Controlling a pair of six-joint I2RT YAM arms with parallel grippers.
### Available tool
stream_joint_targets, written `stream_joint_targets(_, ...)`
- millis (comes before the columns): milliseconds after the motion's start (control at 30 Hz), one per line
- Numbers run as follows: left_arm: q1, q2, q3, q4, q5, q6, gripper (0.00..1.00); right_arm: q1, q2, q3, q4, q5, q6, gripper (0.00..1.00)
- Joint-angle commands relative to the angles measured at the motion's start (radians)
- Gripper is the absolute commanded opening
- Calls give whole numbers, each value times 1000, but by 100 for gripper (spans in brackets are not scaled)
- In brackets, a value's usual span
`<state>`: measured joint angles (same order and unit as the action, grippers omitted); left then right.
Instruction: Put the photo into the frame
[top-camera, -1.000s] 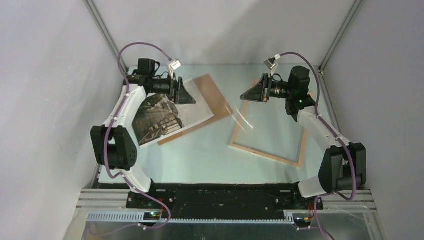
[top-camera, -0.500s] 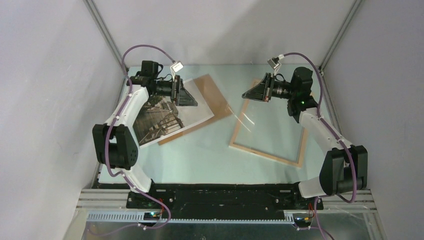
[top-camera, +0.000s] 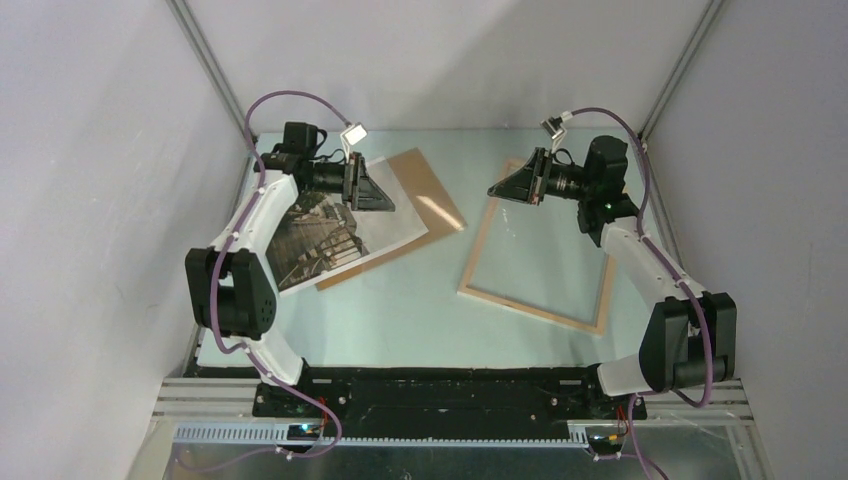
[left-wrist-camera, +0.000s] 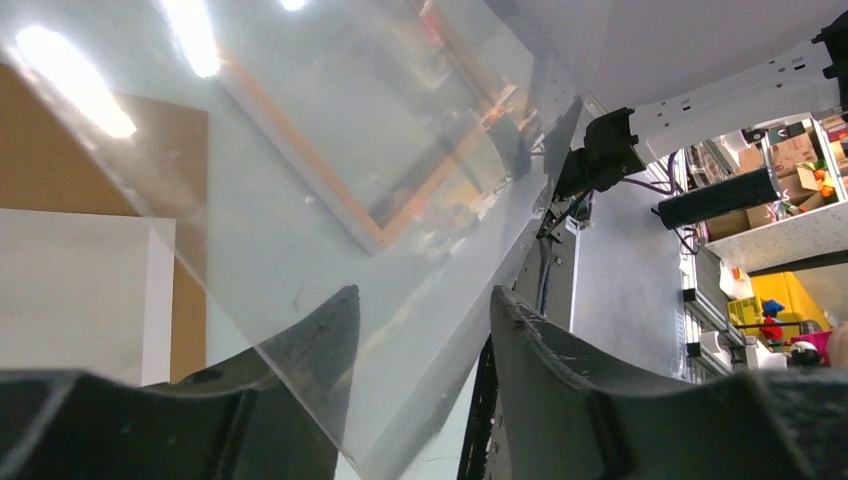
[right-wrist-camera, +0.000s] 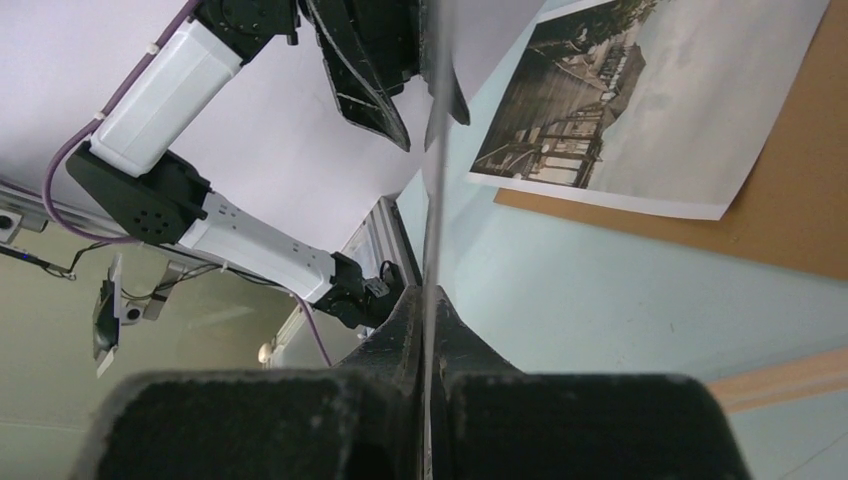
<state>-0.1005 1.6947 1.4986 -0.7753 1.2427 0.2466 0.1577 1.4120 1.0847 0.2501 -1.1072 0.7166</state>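
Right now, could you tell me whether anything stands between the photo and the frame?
Yes: a clear sheet, clamped in the right gripper and reaching into the open left gripper, hangs above the gap between photo and frame. Nothing else visible.

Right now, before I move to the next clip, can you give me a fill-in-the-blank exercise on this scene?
1. The photo lies on the ____ backing board.
2. The right tool pinches the clear sheet shut, while the left tool has its jaws ____ around it.
3. The frame lies flat on the ____.
Missing words: brown; open; table.
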Motion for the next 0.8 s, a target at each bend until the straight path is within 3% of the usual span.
stream_joint_targets(0, -13, -49, -11, 6, 57, -20, 54, -16, -33, -19, 21, 29, -32, 0)
stream_joint_targets(433, -16, -65, -5, 6, 53, -56, 28, -12, -17, -55, 15, 52, -90, 0)
stream_joint_targets(667, -27, -61, 4, 5, 1, -90, 1, -6, -21, -59, -30, 74, -139, 0)
stream_joint_targets(767, -27, -63, -3, 5, -31, -126, 0, -8, -29, -60, -71, 96, -178, 12)
